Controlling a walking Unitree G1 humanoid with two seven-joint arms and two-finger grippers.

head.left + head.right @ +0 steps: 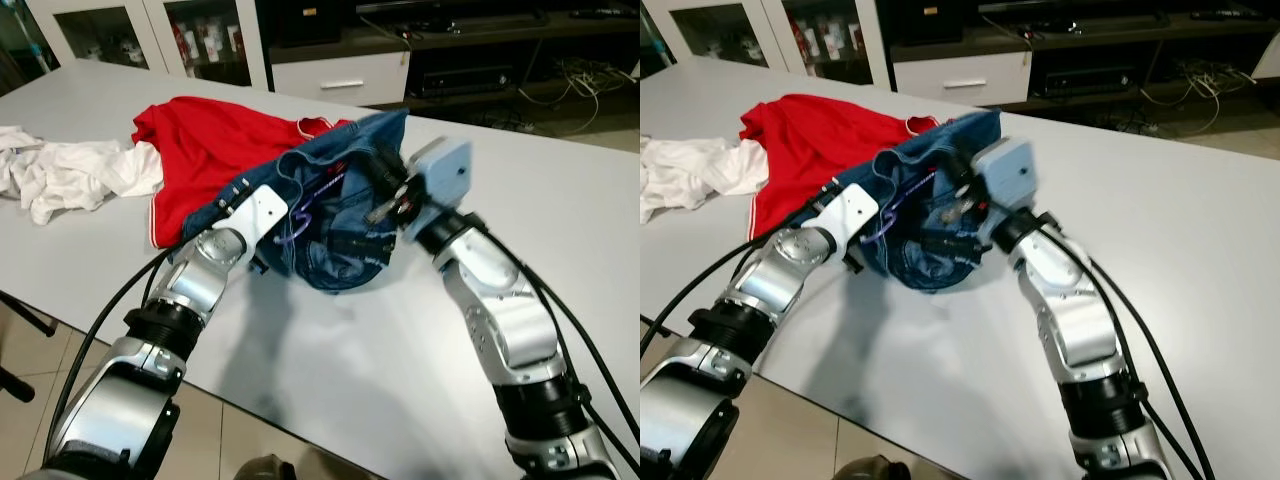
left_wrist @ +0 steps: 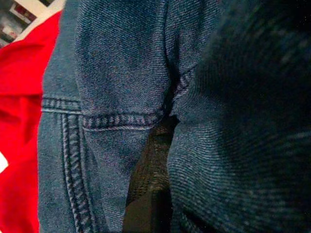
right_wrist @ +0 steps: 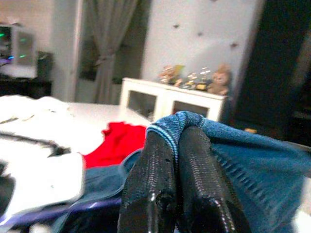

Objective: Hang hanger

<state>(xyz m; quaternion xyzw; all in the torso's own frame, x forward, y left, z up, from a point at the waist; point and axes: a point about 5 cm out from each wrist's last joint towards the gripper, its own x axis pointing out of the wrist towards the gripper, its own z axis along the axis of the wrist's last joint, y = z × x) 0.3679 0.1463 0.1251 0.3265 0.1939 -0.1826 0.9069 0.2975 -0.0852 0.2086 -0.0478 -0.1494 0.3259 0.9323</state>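
Note:
A blue denim garment [image 1: 345, 215] is held up above the grey table [image 1: 560, 230], partly over a red shirt [image 1: 200, 145]. A thin purple hanger [image 1: 297, 222] pokes out of the denim beside my left wrist. My left gripper [image 1: 255, 222] is pushed into the denim folds, and the left wrist view is close against the denim seams [image 2: 112, 121]. My right gripper [image 3: 177, 141] is shut on a raised fold of the denim [image 3: 243, 141] at the garment's right side, holding it high above the table.
A crumpled white cloth [image 1: 70, 170] lies at the table's left, next to the red shirt. White cabinets [image 1: 335, 78] and a dark shelf with cables [image 1: 560, 70] stand behind the table. The table's near edge [image 1: 300, 425] runs close in front of me.

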